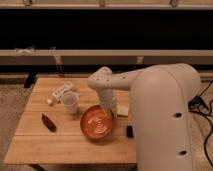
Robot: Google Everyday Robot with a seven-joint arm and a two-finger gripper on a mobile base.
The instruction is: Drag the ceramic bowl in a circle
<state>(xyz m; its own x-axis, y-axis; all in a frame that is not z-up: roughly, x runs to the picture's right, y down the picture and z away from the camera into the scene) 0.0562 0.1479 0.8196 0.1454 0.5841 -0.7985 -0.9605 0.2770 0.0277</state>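
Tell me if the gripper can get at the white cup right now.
Not right now: the gripper is shut on the right rim of the ceramic bowl and must let go first, though the white cup stands beside it, unobstructed.

The light was dim and warm and seemed to come from above. The ceramic bowl [95, 125] shone a little. The gripper [110, 112] at its far right rim sat in shadow.

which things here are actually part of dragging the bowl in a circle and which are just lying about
In the job: ceramic bowl, orange-red; gripper, down at the bowl's right rim.

Just lying about: white cup left of the bowl; white bottle on its side behind it; dark red object at far left; white block right of the bowl; dark item by the robot's body.
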